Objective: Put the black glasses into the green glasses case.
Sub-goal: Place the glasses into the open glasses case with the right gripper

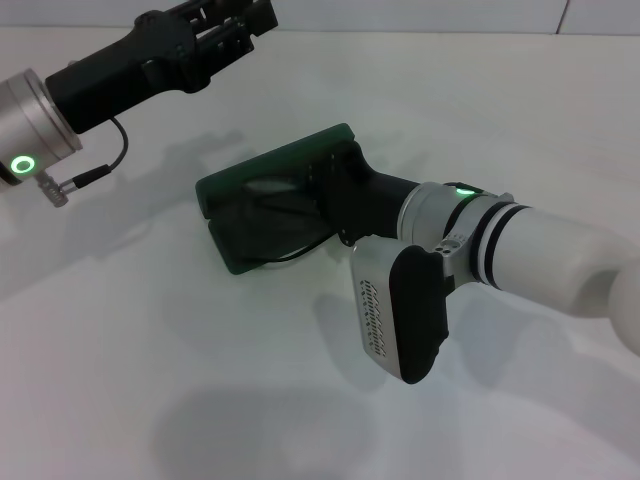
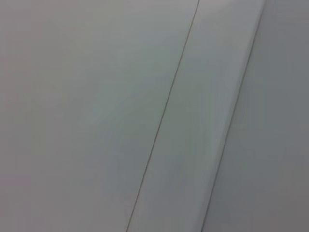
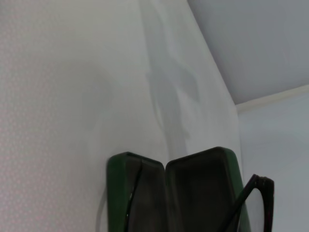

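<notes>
A dark green glasses case [image 1: 262,170] with a near-black interior lies mid-frame on the plain white desk [image 1: 200,380], black glasses [image 3: 251,198] held over it by the right gripper.

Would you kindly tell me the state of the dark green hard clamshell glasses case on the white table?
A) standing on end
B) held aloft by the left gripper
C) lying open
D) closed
C: the dark green hard clamshell glasses case shows both dark inner halves spread apart.

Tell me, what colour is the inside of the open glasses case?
Dark, nearly black, inside the dark green hinged glasses case; its outer shell is green. The right wrist view shows it best.
</notes>
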Motion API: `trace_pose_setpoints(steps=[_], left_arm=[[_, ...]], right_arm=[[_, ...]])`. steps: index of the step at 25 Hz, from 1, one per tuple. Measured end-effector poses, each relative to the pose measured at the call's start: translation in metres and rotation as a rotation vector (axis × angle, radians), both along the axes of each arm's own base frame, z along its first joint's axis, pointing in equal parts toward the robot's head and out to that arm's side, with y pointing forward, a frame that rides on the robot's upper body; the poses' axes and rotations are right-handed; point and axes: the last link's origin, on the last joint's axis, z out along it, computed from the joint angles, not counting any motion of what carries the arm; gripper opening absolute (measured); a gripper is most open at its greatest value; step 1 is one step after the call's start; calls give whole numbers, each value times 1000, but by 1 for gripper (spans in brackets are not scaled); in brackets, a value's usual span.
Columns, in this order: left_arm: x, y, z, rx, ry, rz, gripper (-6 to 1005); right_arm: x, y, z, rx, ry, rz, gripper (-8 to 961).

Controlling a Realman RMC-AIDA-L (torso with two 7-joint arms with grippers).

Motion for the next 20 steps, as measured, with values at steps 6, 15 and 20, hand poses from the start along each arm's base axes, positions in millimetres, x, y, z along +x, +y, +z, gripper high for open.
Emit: trace_pose_setpoints(steps=[6, 15, 20], left_arm=[[4, 2, -3, 3, 1, -7, 471], [6, 3, -4, 4, 3, -8, 471], [8, 6, -7, 2, 3, -10, 471]], right_arm=[[3, 5, 2, 35, -17, 12, 131], [4, 2, 1, 21, 1, -11, 175], [3, 0, -1, -5, 17, -37, 186]])
